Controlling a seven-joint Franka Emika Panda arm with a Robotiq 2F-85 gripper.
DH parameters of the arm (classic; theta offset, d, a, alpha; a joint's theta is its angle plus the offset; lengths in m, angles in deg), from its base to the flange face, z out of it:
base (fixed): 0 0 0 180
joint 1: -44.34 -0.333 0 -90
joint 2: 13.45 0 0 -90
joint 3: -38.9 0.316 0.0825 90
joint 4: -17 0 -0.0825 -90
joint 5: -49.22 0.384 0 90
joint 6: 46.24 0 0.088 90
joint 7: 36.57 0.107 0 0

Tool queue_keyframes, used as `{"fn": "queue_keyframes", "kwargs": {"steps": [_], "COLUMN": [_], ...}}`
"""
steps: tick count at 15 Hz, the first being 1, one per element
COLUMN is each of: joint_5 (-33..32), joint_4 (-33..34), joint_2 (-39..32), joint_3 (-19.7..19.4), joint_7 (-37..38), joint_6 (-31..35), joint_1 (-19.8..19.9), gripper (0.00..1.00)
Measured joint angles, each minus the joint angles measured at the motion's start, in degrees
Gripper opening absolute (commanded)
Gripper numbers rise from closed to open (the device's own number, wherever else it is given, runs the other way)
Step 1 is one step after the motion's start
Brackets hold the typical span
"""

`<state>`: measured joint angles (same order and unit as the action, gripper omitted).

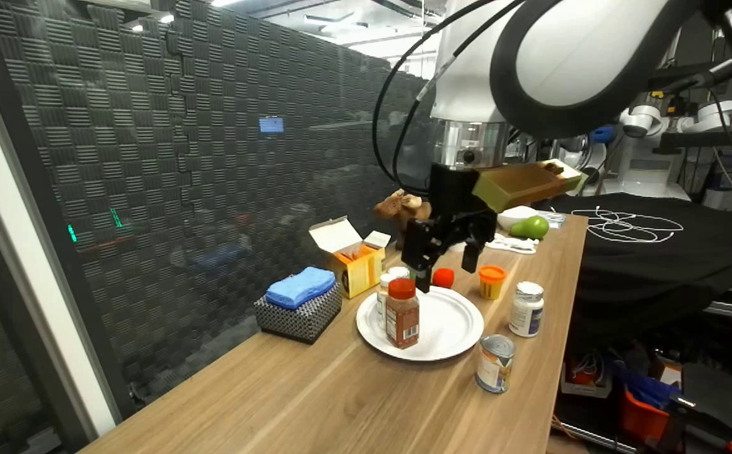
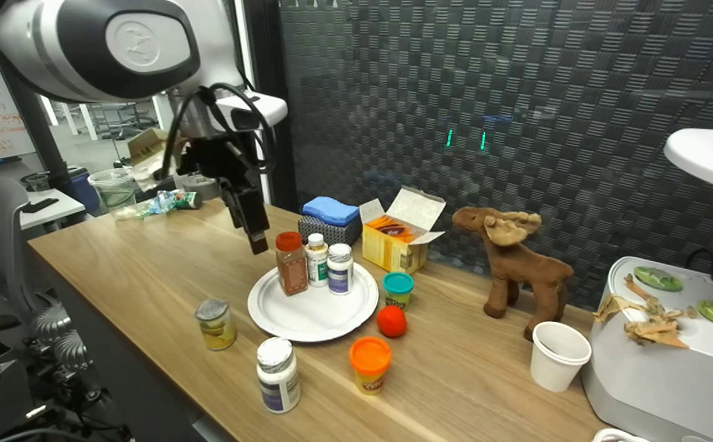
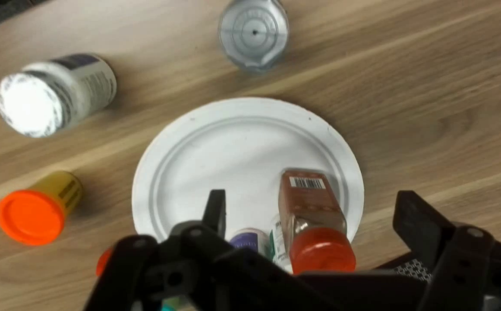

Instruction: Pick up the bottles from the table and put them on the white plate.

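Note:
On the white plate (image 2: 307, 322) an amber-brown bottle (image 1: 402, 318) with a red cap stands upright. Beside it on the plate are two white bottles, a slim one (image 2: 317, 264) and a wider one (image 2: 339, 270); in the wrist view the gripper partly covers them. A further white bottle (image 2: 278, 377) stands on the wooden table (image 1: 315, 403), off the plate. My gripper (image 3: 313, 198) is open above the plate. In the wrist view its fingers (image 3: 412, 216) lie to either side of the red-capped bottle, with gaps between, and nothing is held.
A tin can (image 1: 495, 366) stands near the plate. Close by are an orange-lidded tub (image 2: 370, 365), a red ball (image 2: 392, 321) and a teal-lidded tub (image 2: 398, 290). Behind the plate sit a yellow carton (image 2: 393, 245), a box with a blue cloth (image 1: 301, 287) and a plush moose (image 2: 516, 264).

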<state>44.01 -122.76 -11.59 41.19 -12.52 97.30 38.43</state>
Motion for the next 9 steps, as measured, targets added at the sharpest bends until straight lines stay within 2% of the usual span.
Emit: {"fn": "queue_keyframes", "kwargs": {"steps": [5,9], "joint_5": [2.3,1.5], "joint_4": [-7.8,-10.6], "joint_2": [1.7,0.7], "joint_3": [0.6,0.8], "joint_7": [1.0,3.8], "joint_6": [3.4,5.0], "joint_1": [0.0,0.2], "gripper": [1.00,1.00]}}
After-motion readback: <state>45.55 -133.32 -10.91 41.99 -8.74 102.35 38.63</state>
